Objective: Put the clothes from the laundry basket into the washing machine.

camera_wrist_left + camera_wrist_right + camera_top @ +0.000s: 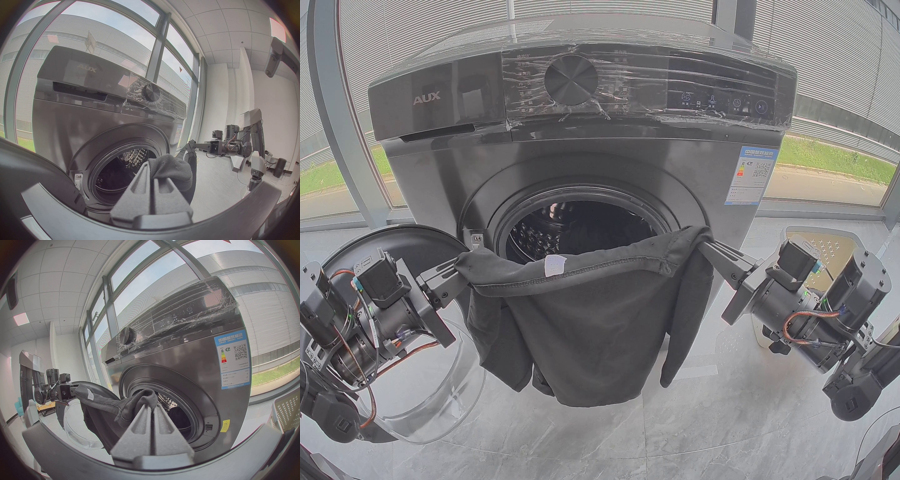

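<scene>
While left hand and right hand are clenching the black garment taut, loading is looking underway; next, they're needing to push it toward twelve o'clock, into the drum.

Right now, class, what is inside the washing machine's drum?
The drum shows holed metal and a dark shape, perhaps clothing. The black garment across the opening hides its lower part.

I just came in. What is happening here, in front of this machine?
The robot holds a black garment stretched between its two arms: the left gripper is shut on one end and the right gripper on the other. The garment hangs just in front of the open drum of the washing machine, whose door is swung open on the robot's left. The garment is not yet inside.
</scene>
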### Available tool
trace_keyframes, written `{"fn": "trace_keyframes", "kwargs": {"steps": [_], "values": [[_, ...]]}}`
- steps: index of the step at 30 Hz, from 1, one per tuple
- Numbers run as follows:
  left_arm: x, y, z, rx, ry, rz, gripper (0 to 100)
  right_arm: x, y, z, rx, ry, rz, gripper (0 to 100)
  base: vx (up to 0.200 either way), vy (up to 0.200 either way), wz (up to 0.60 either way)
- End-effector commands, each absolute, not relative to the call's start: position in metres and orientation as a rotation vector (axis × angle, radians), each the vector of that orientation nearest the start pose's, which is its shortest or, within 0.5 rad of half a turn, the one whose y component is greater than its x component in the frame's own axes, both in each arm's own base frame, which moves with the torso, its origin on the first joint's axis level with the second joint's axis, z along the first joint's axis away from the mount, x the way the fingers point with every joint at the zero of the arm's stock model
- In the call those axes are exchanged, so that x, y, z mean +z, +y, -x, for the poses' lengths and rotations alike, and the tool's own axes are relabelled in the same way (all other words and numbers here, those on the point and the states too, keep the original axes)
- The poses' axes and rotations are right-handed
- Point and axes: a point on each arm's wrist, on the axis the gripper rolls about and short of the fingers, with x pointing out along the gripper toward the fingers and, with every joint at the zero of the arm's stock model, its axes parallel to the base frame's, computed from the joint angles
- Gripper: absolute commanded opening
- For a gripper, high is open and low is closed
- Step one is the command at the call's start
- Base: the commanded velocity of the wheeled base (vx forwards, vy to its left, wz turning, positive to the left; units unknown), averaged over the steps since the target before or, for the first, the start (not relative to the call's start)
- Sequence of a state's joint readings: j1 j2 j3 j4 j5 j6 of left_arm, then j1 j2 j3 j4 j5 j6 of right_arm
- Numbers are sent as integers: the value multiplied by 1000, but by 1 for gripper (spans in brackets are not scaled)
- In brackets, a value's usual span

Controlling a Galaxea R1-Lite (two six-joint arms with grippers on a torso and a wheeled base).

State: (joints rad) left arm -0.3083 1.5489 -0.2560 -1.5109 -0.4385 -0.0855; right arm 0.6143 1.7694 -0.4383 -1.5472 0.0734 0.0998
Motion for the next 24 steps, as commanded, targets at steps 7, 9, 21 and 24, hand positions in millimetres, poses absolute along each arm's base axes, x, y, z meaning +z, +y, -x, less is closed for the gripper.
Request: {"fn": "trace_keyframes", "kwargs": {"steps": [7,9,21,24], "values": [[173,-73,-199,-753,-183,68,0,164,159,-222,698,-175,-155,0,0,0,0],[173,-73,-199,-753,-183,66,0,163,159,-222,698,-173,-155,0,0,0,0],[170,-72,-199,-747,-172,67,0,163,162,-220,712,-170,-157,0,0,0,0],[169,-70,-199,-740,-167,67,0,163,162,-220,712,-170,-157,0,0,0,0]]}}
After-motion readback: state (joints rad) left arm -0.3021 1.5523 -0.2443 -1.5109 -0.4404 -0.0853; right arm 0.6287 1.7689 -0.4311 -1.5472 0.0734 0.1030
